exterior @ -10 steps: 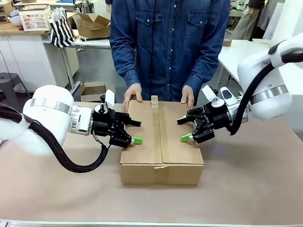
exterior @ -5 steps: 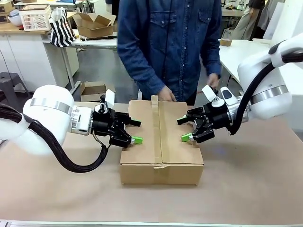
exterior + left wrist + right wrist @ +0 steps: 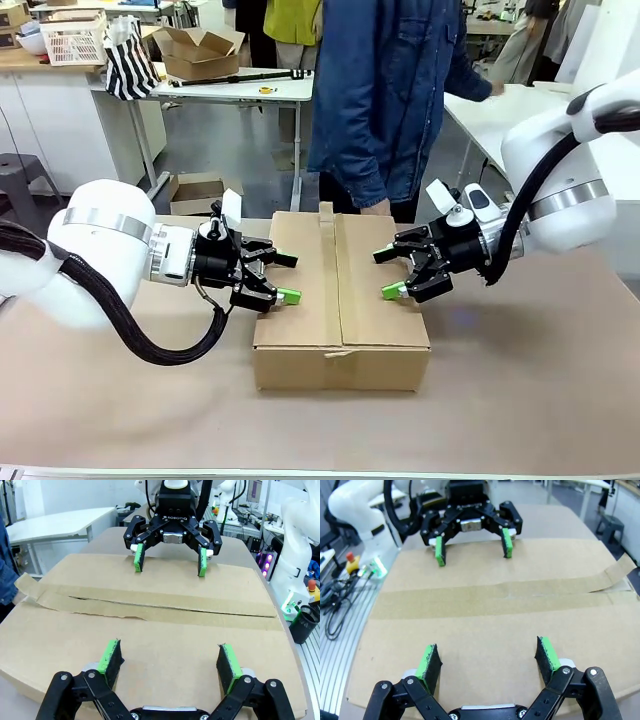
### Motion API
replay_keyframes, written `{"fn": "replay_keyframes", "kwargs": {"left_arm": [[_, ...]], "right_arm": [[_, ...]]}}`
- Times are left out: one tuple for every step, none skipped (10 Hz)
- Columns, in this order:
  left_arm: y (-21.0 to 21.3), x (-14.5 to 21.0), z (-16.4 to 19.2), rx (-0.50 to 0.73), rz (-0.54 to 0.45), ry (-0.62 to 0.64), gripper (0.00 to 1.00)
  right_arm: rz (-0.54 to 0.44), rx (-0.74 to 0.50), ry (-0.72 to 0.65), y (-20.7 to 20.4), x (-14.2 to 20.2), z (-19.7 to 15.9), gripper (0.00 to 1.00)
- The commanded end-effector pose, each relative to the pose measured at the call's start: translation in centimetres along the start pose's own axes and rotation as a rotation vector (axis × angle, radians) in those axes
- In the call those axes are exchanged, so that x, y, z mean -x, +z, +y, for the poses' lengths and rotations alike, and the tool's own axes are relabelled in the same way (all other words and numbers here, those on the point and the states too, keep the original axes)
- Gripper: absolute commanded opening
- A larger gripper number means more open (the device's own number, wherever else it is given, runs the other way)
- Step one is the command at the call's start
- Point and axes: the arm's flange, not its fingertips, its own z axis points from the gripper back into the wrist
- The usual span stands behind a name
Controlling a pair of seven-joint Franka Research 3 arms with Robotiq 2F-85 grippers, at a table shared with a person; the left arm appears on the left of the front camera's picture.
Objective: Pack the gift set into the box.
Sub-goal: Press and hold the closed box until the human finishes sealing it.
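— Grippers first: where do they stand?

— Left gripper [image 3: 278, 277] has its fingers spread wide and grips nothing; its green pads [image 3: 111, 659] sit low over the left flap of the box [image 3: 342, 300], and whether they press on the cardboard or hang just above it I cannot tell. Right gripper [image 3: 390, 273] mirrors it over the right flap, also wide open and empty. Neither has shifted over the last second.

— So what has changed?

— The person [image 3: 400, 100]. A second ago both hands lay on the far edge of the box; now only one is still there, and the person has turned away toward the side table on the robot's right, one arm stretched out over it.

— And the box itself?

— Flaps down, flat, the two long ones meeting along the middle seam. A strip of brown paper tape [image 3: 490, 597] runs the length of the seam (its far end curls up loose, not pressed down). The box rests in the middle of the table [image 3: 520, 380].

— The gift set?

— Presumably under the closed flaps, though that is my judgement. The packing looks essentially done, and the grippers keep the flaps down while the person fetches something.
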Motion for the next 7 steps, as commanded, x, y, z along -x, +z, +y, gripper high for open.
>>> {"fn": "replay_keyframes", "kwargs": {"left_arm": [[0.03,0.23,-0.17,-0.001,0.008,0.002,1.00],[0.03,0.23,-0.17,-0.001,0.008,0.002,1.00],[0.03,0.23,-0.17,-0.001,0.008,0.002,1.00],[0.03,0.23,-0.17,-0.001,0.008,0.002,1.00],[0.03,0.23,-0.17,-0.001,0.008,0.002,1.00],[0.03,0.23,-0.17,-0.001,0.008,0.002,1.00],[0.03,0.23,-0.17,-0.001,0.008,0.002,1.00]], "right_arm": [[-0.008,0.006,-0.008,-0.12,0.31,0.17,1.00],[-0.008,0.006,-0.008,-0.12,0.31,0.17,1.00],[-0.008,0.006,-0.008,-0.12,0.31,0.17,1.00],[-0.008,0.006,-0.008,-0.12,0.31,0.17,1.00],[-0.008,0.006,-0.008,-0.12,0.31,0.17,1.00],[-0.008,0.006,-0.008,-0.12,0.31,0.17,1.00],[-0.008,0.006,-0.008,-0.12,0.31,0.17,1.00]]}}
